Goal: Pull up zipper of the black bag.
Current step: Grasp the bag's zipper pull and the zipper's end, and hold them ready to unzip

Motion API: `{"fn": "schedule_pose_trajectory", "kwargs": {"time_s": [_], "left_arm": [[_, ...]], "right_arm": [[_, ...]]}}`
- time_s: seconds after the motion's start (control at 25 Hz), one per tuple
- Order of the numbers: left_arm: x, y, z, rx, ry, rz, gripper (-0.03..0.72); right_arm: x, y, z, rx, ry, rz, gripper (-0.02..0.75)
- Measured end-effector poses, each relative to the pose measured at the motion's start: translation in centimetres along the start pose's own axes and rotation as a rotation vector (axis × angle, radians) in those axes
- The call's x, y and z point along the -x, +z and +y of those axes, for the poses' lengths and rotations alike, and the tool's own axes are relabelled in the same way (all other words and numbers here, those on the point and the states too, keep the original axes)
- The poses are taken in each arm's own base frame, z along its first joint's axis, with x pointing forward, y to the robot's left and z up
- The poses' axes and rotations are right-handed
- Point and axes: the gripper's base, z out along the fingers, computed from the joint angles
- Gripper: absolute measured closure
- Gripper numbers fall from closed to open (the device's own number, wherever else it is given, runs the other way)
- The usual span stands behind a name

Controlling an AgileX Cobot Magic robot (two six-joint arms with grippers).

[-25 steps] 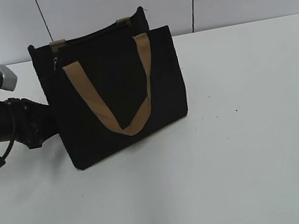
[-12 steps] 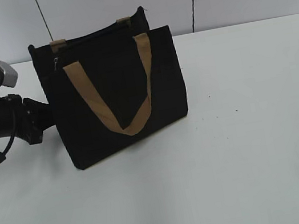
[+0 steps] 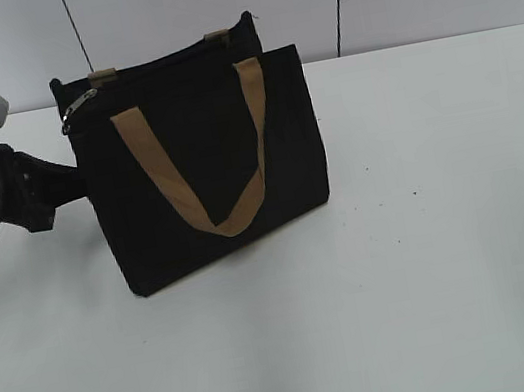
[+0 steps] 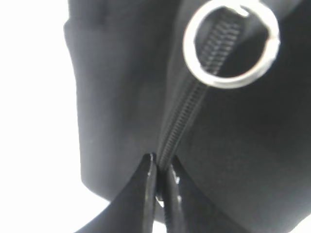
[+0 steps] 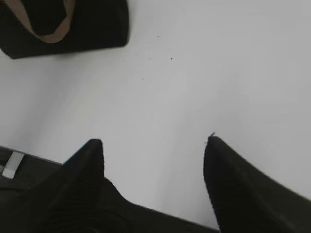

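Presently, step in hand: the grasp stage of closing the zip; the pull itself looks barely begun, as I judge it
Black bag: the black bag (image 3: 206,165) stands upright on the white surface (image 3: 435,257), left of centre in the exterior view; its tan handle (image 3: 201,166) hangs down the front face
Zipper: the zipper (image 3: 77,109) shows as a small silver piece at the bag's top left corner; in the left wrist view its silver ring (image 4: 231,43) lies over the black zip track (image 4: 182,124)
Left pincer: the left pincer (image 4: 161,177) is pressed together right at the zip track; whether it pinches a tab or only fabric, I cannot tell
Right pincer: the right pincer (image 5: 153,155) is spread, above bare surface, well apart from the bag
Next move: a steady draw along the track toward the bag's far end; the free arm could brace the bag, lest it slide or tip
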Motion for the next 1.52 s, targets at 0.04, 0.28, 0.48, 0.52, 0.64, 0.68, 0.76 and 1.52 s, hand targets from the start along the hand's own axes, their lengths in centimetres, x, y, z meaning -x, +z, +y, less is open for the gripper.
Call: {"fn": "schedule_pose_trajectory", "kwargs": {"time_s": [0.04, 0.28, 0.48, 0.52, 0.64, 0.68, 0.76, 1.52], "left_arm": [[0.1, -0.2, 0.0, -0.002, -0.002, 0.002, 0.668], [0.2, -1.5, 0.5, -0.003, -0.032, -0.001, 0.668], [0.0, -2.1, 0.7, -0.023, -0.053, -0.023, 0.668], [0.1, -2.1, 0.7, -0.029, -0.053, -0.027, 0.668], [0.2, -2.1, 0.4, -0.06, -0.05, -0.047, 0.669], [0.3, -2.1, 0.3, -0.07, -0.05, -0.055, 0.67], [0.4, -2.1, 0.2, -0.079, -0.049, -0.062, 0.669], [0.5, -2.2, 0.1, -0.093, -0.092, -0.066, 0.671]], "right_arm": [[1.2, 0.2, -0.1, 0.019, -0.015, 0.015, 0.246], [8.2, 2.5, -1.5, 0.092, -0.143, 0.086, 0.246], [13.0, 6.8, -2.4, 0.193, -0.199, 0.156, 0.246], [13.8, 7.7, -2.2, 0.22, -0.218, 0.173, 0.247], [16.1, 10.4, -0.8, 0.294, -0.316, 0.19, 0.272], [16.8, 11.6, -0.2, 0.311, -0.351, 0.194, 0.283], [18.4, 13.5, 1.8, 0.349, -0.44, 0.185, 0.294], [23.3, 29.8, 17.8, 0.567, -1.086, -0.068, 0.299]]}}
